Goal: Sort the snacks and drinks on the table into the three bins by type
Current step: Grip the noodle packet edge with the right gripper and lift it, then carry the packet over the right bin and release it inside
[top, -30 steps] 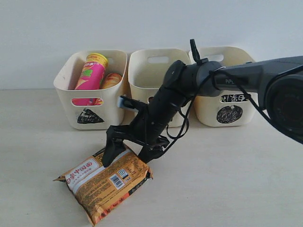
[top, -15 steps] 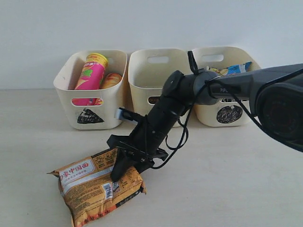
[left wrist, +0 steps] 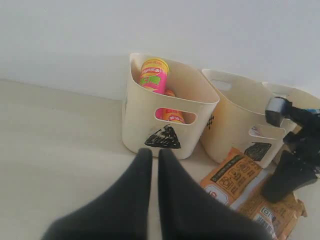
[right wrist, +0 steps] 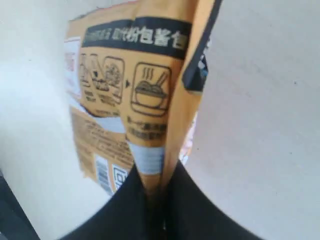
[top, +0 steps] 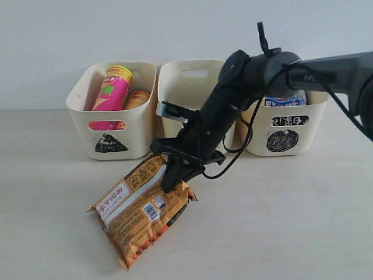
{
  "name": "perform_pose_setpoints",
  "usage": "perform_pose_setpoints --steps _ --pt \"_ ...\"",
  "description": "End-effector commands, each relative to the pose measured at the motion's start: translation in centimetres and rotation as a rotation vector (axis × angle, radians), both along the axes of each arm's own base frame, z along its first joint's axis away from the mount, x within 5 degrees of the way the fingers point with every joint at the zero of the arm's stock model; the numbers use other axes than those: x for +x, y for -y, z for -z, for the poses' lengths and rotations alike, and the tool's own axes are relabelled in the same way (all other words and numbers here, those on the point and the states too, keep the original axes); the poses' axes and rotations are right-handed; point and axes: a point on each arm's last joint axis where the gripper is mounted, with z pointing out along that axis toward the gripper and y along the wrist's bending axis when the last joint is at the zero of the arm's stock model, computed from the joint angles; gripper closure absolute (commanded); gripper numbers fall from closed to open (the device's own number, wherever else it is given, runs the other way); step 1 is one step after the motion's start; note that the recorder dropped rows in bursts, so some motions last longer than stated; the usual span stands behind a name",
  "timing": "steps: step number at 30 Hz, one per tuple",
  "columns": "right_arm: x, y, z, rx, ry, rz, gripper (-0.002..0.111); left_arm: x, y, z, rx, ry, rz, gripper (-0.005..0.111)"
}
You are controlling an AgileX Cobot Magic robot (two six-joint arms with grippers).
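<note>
The orange-brown noodle packet [top: 140,210] hangs tilted in front of the bins, its upper edge pinched by my right gripper [top: 173,176]. In the right wrist view that gripper [right wrist: 155,186] is shut on the packet's [right wrist: 131,90] seam. The triangle bin [top: 111,125] holds the pink tube [top: 111,90] and a yellow tube [top: 136,98]. The square bin [top: 186,87] stands behind the right arm. Blue-white packets [top: 285,100] lie in the circle bin [top: 285,131]. My left gripper [left wrist: 155,153] is shut and empty, high over the table before the triangle bin [left wrist: 170,107]. No blue-black packet shows.
The three bins stand in a row against the white back wall. The right arm and its cable [top: 233,157] cross in front of the square bin. Bare tabletop [top: 291,221] lies at the front right.
The right gripper has shut on the orange-brown packet and raised its upper edge up and to the right, toward the bins. The arm now stands higher.
</note>
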Motion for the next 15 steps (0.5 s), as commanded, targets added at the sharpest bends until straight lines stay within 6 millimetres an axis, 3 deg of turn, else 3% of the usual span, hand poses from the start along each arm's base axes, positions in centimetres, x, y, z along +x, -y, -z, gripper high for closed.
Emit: perform_pose_setpoints --steps 1,9,15 --pt "-0.3 0.6 -3.7 0.043 0.078 -0.009 0.107 0.0 -0.1 0.0 -0.006 0.014 -0.013 0.102" --pt "-1.2 0.9 -8.2 0.101 0.166 -0.014 0.107 0.0 -0.1 0.0 -0.006 0.014 -0.013 0.102" --pt "-1.7 1.2 -9.9 0.117 0.199 -0.013 0.109 0.0 -0.1 0.0 -0.006 0.014 -0.013 0.102"
